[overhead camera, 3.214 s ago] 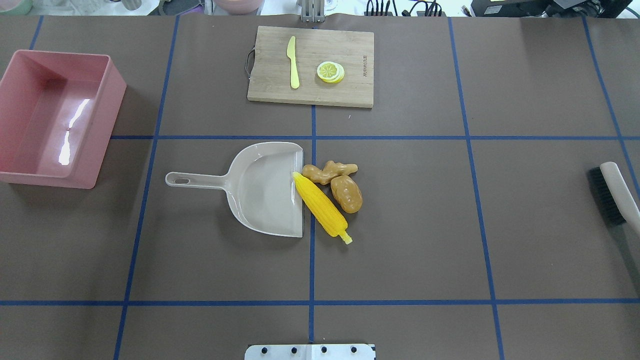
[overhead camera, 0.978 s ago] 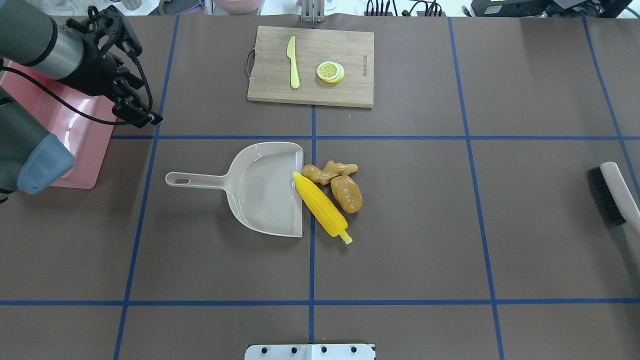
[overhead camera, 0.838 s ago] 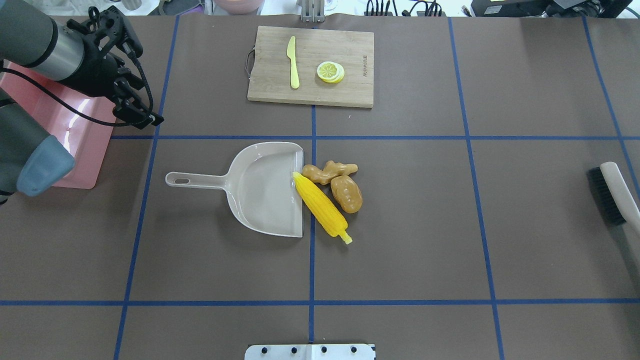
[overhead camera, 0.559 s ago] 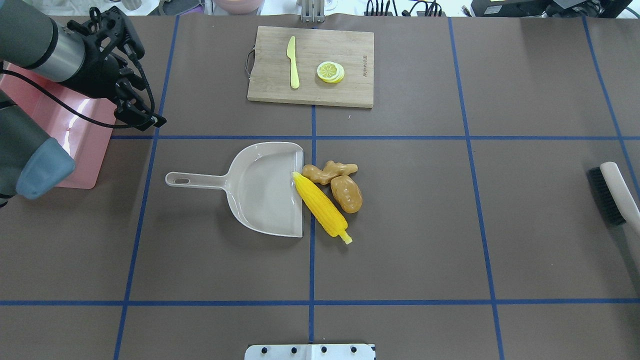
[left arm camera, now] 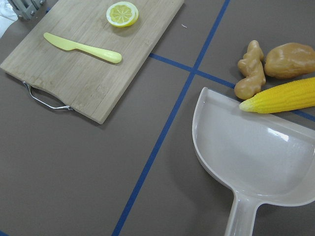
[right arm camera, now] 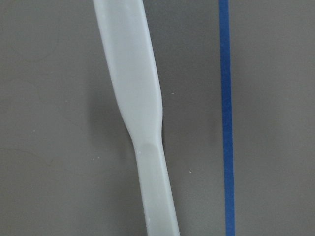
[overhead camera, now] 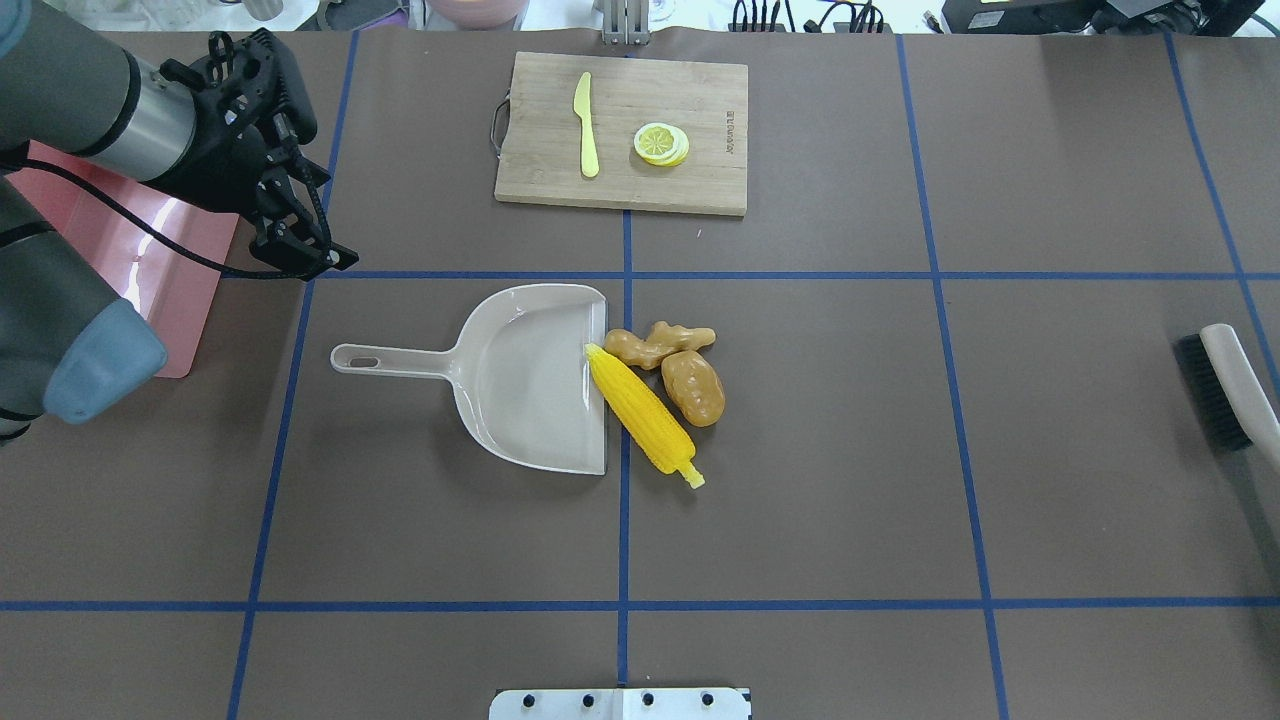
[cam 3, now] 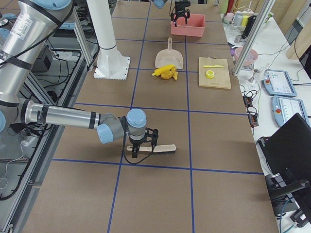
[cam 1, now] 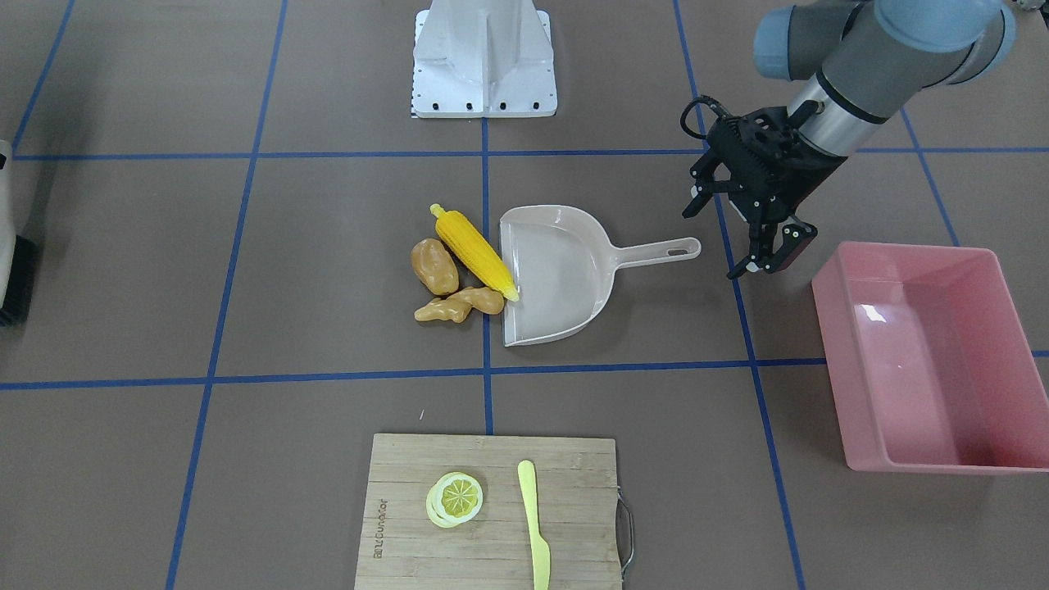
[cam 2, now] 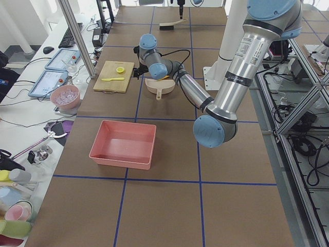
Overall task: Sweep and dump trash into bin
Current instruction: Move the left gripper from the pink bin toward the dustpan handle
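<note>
The tabletop [overhead camera: 800, 500] is a flat brown surface divided into rectangles by blue tape lines [overhead camera: 624, 560]. In the exterior left view, a white bench [cam 2: 31, 67] runs along the left edge, carrying a keyboard [cam 2: 67, 37]. An aluminium post [cam 2: 77, 38] stands beside the bench. A laptop [cam 3: 289, 141] occupies the lower right of the exterior right view. Lighting is even.

Glossy pink plastic bin [cam 1: 851, 385]; smooth beige plastic dustpan [cam 1: 557, 279]; matt wooden board [cam 1: 582, 508].
</note>
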`<state>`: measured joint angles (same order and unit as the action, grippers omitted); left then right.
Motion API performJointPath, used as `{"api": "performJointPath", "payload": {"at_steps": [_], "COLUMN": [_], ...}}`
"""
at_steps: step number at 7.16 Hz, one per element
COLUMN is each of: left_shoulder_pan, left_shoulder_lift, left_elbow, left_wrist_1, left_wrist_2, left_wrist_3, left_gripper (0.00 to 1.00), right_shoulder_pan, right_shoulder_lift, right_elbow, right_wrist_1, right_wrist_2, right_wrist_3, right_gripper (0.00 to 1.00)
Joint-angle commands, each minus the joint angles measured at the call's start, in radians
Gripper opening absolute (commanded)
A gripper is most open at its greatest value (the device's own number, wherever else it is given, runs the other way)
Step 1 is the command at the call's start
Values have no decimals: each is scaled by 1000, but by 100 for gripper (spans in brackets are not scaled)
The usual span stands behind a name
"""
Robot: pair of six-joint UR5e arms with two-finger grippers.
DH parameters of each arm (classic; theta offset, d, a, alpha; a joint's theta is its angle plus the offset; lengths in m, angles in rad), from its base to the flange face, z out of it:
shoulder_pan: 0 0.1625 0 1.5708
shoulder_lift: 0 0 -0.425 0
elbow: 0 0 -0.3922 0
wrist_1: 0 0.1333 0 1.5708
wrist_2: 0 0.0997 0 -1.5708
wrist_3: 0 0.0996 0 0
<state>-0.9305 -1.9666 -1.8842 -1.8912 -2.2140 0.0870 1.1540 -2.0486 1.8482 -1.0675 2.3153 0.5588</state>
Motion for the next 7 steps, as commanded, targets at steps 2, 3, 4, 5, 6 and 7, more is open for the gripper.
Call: {"api": "performJointPath", "payload": {"at_steps": [2,3,4,5,6,7], "left_shoulder_pan": [9,25,54,85,110,127], "left_shoulder_lift": [29,67,93,118,136,138], "left_elbow": [14,31,43,68,100,141], "left_wrist_1": [-141,-246,-329,-421,-506,-587], "left_wrist_2": [-3,-4,-3,0,2,3], "left_wrist_3": [37,37,31,22,19,-13], "left_gripper": [99,99,99,99,99,99], "right_shoulder_pan": [-72,-88,-92,-99,-105,-106], "right_shoulder_lift": [-2,-2,-2,-2,-2,-2], "right_elbow": [-9,-21,-36,-79,-92,-92], "right_wrist_1": [14,14,43,114,127,141], "right_wrist_2": [-31,-33,-33,-31,-31,-31], "right_wrist_3": [27,32,32,32,36,36], "right_gripper": [100,100,98,93,78,51]}}
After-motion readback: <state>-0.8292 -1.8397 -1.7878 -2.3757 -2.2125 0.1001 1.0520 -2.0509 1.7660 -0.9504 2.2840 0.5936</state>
